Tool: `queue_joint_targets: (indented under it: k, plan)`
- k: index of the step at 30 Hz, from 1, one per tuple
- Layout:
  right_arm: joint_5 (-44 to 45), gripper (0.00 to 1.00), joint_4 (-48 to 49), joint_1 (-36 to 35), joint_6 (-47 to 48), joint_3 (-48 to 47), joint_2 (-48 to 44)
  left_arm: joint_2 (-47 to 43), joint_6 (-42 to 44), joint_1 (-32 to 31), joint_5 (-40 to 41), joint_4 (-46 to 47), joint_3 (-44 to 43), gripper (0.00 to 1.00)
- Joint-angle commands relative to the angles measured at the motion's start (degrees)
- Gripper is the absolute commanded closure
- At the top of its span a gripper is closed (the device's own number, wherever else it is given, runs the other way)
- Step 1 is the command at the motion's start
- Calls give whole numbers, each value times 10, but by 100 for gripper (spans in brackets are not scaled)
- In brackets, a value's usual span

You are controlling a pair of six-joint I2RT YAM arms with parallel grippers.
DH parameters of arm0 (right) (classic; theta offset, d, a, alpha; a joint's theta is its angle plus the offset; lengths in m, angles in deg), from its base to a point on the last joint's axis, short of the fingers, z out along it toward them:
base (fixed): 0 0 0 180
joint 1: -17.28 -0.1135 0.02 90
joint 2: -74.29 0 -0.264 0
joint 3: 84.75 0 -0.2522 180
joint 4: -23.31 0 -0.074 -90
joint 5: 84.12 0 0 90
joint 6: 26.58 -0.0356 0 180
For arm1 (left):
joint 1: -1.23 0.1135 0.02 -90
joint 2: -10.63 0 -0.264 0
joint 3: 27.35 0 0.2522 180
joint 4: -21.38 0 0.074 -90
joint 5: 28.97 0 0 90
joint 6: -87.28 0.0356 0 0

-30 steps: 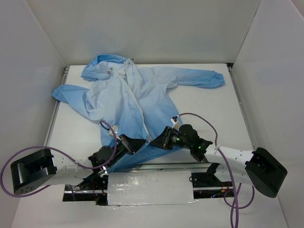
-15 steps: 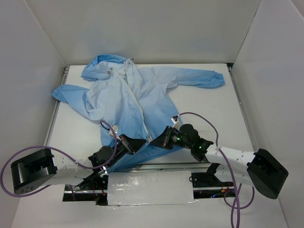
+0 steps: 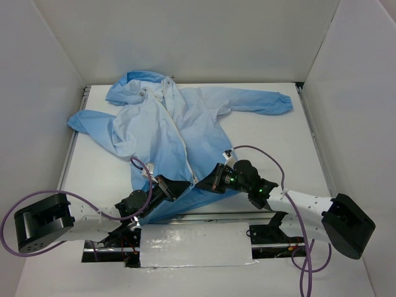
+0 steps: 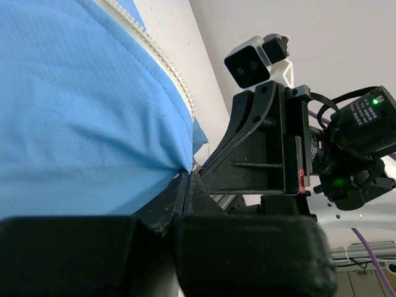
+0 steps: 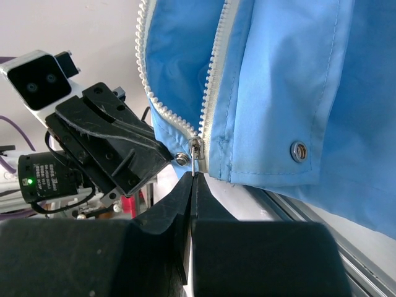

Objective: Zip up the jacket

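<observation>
Jacket hem clamped in our left end effector; right end effector pinches the zipper pull, so we draw straight, hem taut.

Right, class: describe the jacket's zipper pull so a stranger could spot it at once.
Find the light-blue jacket on the table and follow its white zipper to the near hem. Where the two rows of teeth meet hangs the small metal zipper pull, pinched by the right gripper; the round snap nearby sits on plain fabric.

Zipper pull tip hidden between jaws
</observation>
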Motion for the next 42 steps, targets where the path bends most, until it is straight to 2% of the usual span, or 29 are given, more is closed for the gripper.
queue_joint_targets:
  k: [1, 5, 10, 21, 24, 27, 29, 34, 37, 42]
  plan:
    - [-2, 100, -12, 10, -2, -45, -1, 6, 13, -2, -6, 53, 42, 100]
    - [-9, 100, -39, 10, -6, -75, 11, 13, 21, -2, -16, 71, 43, 100]
    - [-25, 100, -5, 19, -57, -71, 54, 31, 32, -2, -31, 95, 39, 100]
    - [87, 100, -84, 29, -60, -125, 71, 46, 37, -2, -40, 131, 48, 100]
    - [89, 100, -46, 37, -47, -136, 99, 47, 38, -2, -41, 130, 49, 100]
    - [20, 100, 60, 58, -41, -130, 125, 52, 38, -2, -45, 137, 49, 100]
    - [-18, 100, 82, 65, -35, -138, 127, 51, 37, -2, -46, 137, 50, 100]
    - [-18, 100, -70, 64, 15, -182, 110, 17, 46, -2, -41, 113, 56, 100]
    - [-20, 100, -173, 61, 98, -197, 98, -15, 56, -2, -37, 75, 53, 100]
    - [-26, 100, -163, 61, 108, -140, 73, -51, 86, -2, -36, 32, 49, 100]
